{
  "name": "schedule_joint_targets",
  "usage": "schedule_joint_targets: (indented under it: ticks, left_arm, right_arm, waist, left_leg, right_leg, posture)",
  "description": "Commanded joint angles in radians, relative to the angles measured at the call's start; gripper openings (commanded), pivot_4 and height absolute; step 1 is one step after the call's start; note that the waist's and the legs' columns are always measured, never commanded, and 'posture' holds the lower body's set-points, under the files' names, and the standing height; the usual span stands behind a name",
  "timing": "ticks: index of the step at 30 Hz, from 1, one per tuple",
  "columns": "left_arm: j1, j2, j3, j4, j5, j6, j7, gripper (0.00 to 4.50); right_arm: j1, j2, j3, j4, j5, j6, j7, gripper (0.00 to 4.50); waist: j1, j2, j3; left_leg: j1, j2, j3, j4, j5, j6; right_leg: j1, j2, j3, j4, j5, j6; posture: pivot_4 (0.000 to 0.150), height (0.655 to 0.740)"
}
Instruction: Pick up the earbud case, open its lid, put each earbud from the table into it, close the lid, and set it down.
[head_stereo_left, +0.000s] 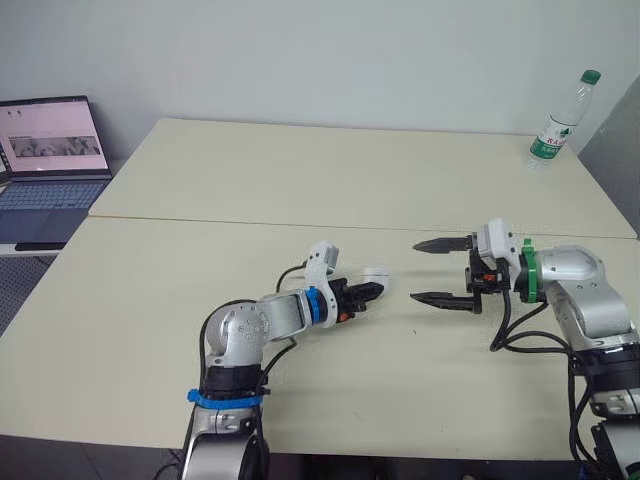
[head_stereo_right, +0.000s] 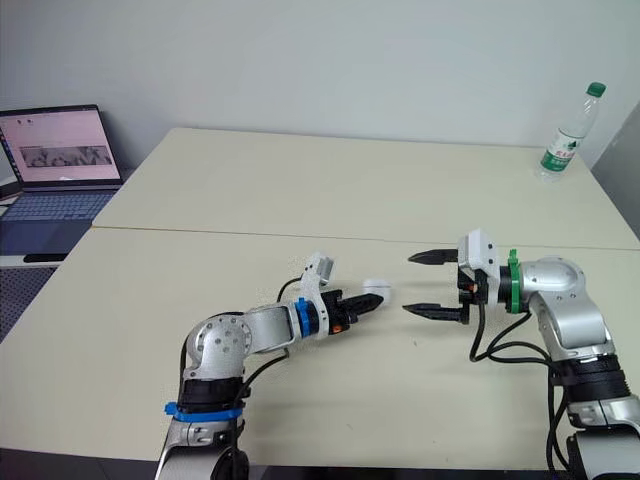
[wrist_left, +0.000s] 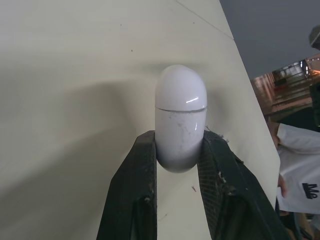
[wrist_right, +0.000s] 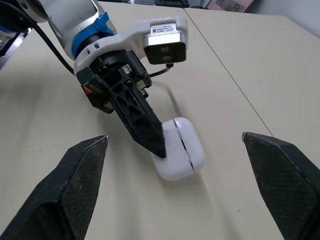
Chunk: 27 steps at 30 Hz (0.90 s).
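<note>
On the table (head_stereo_left: 300, 180), left gripper (head_stereo_left: 374, 291) pinches earbud case (wrist_left: 180, 100), base hidden; right gripper (head_stereo_left: 418, 270) gapes.

— What do we have on the earbud case (wrist_left: 180, 117)?
— We see a white, glossy capsule with rounded ends. Its lid is shut, with a thin seam ringing it, and the lower half is scuffed.
— And its pose?
— It lies lengthwise, lid end toward about 12 o'clock in the head view. The left hand (wrist_left: 179, 145) pinches its base end from 9 o'clock. It sits low over the surface (head_stereo_left: 150, 330); we cannot tell whether it touches.
</note>
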Motion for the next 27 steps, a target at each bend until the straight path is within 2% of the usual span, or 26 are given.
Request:
schedule_joint_targets:
  ticks: [1,6,10,13,16,18,20,21,24,27]
  left_arm:
    - [-0.020,-0.016,0.089,0.040,-0.016,0.048,0.059,1.63]
    - [-0.006,0.011,0.141,0.022,-0.009,0.107,0.080,3.20]
    - [0.036,0.056,0.209,-0.075,-0.039,0.194,0.097,4.45]
    - [0.090,0.129,0.280,-0.191,-0.067,0.289,0.096,4.48]
    - [0.143,0.291,0.277,-0.285,-0.085,0.286,0.034,4.48]
    - [0.167,0.461,0.218,-0.341,-0.032,0.134,-0.093,4.48]
    - [0.227,0.663,0.099,-0.377,0.157,-0.242,-0.335,4.48]
    - [0.255,0.731,0.080,-0.367,0.207,-0.356,-0.423,4.48]
    - [0.327,0.846,0.068,-0.305,0.318,-0.633,-0.604,4.48]
    - [0.346,0.859,0.095,-0.251,0.350,-0.749,-0.657,4.48]
  right_arm:
    - [-0.005,0.008,-0.029,-0.020,0.004,-0.011,-0.041,4.50]
    - [-0.018,0.017,-0.028,-0.011,0.007,-0.010,-0.067,4.50]
    - [-0.032,0.019,-0.029,0.008,0.006,-0.016,-0.075,4.50]
    - [-0.040,0.012,-0.034,0.031,0.003,-0.028,-0.069,4.50]
    - [-0.039,0.001,-0.041,0.058,-0.004,-0.046,-0.060,4.50]
    - [-0.032,-0.011,-0.046,0.078,-0.007,-0.064,-0.051,4.50]
    - [-0.021,-0.022,-0.051,0.089,-0.004,-0.074,-0.042,4.50]
    - [-0.014,-0.028,-0.052,0.090,-0.001,-0.076,-0.036,4.50]
    - [-0.003,-0.046,-0.055,0.087,0.009,-0.071,-0.022,4.50]
    - [-0.009,-0.059,-0.060,0.089,0.015,-0.059,-0.012,4.50]
  waist:
    - [0.000,0.000,0.000]
    - [0.000,0.000,0.000]
    - [-0.009,0.001,-0.001]
    - [-0.025,0.001,-0.001]
    - [-0.030,0.001,0.000]
    - [-0.031,0.000,0.000]
    - [-0.027,-0.001,0.001]
    - [-0.022,-0.001,0.001]
    - [-0.012,-0.001,0.001]
    - [-0.002,-0.001,0.001]
  left_leg:
    - [0.000,0.000,0.000,0.000,0.000,0.000]
    - [0.000,-0.001,0.001,0.000,0.000,0.000]
    - [0.001,0.000,0.001,0.000,0.001,-0.002]
    - [0.002,0.000,0.001,-0.001,0.001,-0.003]
    - [0.005,0.000,0.001,-0.001,0.001,-0.003]
    - [0.006,0.000,0.001,-0.001,0.002,-0.004]
    - [0.007,0.000,0.000,-0.005,0.003,-0.007]
    - [0.008,0.000,0.000,-0.008,0.006,-0.011]
    - [0.009,-0.002,0.001,-0.013,0.008,-0.015]
    - [0.008,-0.002,0.002,-0.014,0.008,-0.014]
  right_leg:
    - [0.000,0.000,0.000,0.000,0.000,0.000]
    - [0.000,-0.001,0.000,-0.001,0.000,0.000]
    - [0.000,-0.001,0.001,0.000,0.000,0.000]
    - [0.000,-0.001,0.001,0.002,0.000,-0.001]
    - [0.000,-0.001,0.002,0.007,-0.003,-0.004]
    - [0.000,0.000,0.001,0.011,-0.005,-0.007]
    - [-0.002,0.000,0.000,0.012,-0.006,-0.009]
    - [-0.002,0.000,0.000,0.011,-0.006,-0.009]
    - [-0.001,-0.004,0.000,0.009,-0.007,-0.011]
    - [-0.002,-0.005,-0.001,0.006,-0.008,-0.012]
  posture:
    - [0.150,0.7400]
    - [0.150,0.7400]
    - [0.150,0.7400]
    - [0.150,0.7400]
    - [0.150,0.7400]
    - [0.150,0.7400]
    - [0.150,0.7400]
    - [0.150,0.7400]
    - [0.150,0.7400]
    - [0.150,0.7400]
